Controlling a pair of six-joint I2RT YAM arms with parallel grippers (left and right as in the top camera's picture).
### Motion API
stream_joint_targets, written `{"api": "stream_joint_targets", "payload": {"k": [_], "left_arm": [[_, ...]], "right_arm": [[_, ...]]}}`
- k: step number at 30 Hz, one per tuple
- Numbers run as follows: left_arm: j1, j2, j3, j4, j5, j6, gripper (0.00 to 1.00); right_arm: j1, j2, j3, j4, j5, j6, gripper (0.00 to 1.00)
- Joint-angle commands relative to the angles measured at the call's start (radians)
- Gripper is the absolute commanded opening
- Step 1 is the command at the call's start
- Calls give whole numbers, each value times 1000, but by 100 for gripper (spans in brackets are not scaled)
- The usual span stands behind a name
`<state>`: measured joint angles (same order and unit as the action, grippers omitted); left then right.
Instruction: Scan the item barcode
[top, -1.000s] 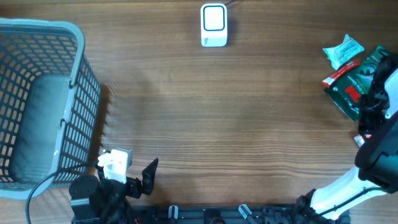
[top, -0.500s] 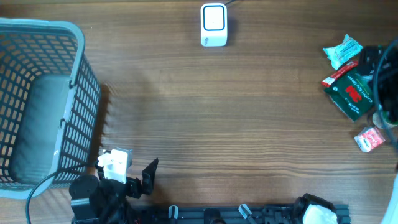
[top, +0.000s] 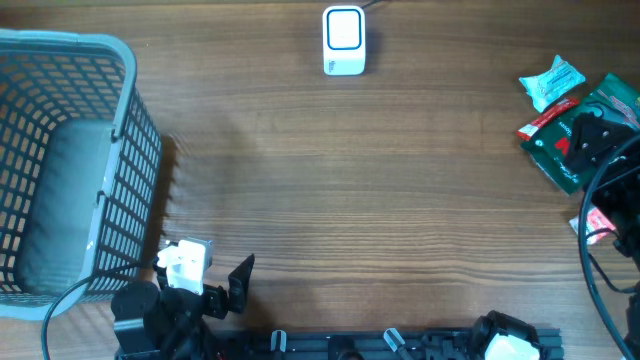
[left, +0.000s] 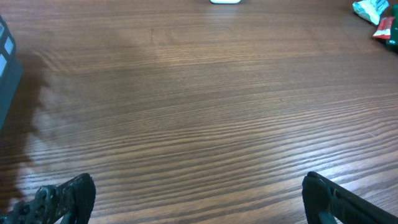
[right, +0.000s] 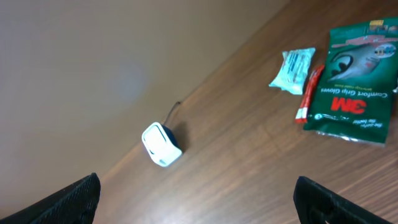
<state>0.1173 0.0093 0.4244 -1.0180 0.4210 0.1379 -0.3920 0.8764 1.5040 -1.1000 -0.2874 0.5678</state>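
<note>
Right gripper (right: 196, 190) has lifted high above the green 3M packet (right: 351, 81), jaws wide.

Green packet (right: 354, 74): "3M", "Comfort Grip Gloves".

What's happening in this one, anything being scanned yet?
Not yet. The right end effector is open and empty above the items at the right of the table: a green 3M gloves pack, a teal packet, a red sachet. The white scanner stands untouched at the far edge. The left end effector, open too, sits near the basket.
</note>
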Motion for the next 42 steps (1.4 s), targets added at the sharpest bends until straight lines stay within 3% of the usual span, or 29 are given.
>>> {"api": "stream_joint_targets", "payload": {"k": [1, 5, 10, 17, 22, 29, 37, 42], "left_arm": [[3, -3, -2, 3, 16, 13, 100], [3, -3, -2, 3, 16, 13, 100], [3, -3, -2, 3, 16, 13, 100], [3, -3, -2, 3, 16, 13, 100], [3, -3, -2, 3, 16, 12, 100], [3, -3, -2, 3, 16, 13, 100], [3, -3, -2, 3, 16, 12, 100], [3, -3, -2, 3, 16, 13, 100]], "right_arm": [[40, -32, -47, 119, 17, -50, 100], [206, -154, -195, 369, 64, -233, 100], [270, -383, -500, 668, 84, -235, 100], [271, -774, -1068, 1183, 76, -224, 100], [271, -873, -1286, 1313, 77, -208, 100], [295, -874, -1499, 1364, 180, -136, 100], [331, -874, -1499, 1104, 288, -157, 100], [331, -874, -1499, 1103, 257, -241, 100]]}}
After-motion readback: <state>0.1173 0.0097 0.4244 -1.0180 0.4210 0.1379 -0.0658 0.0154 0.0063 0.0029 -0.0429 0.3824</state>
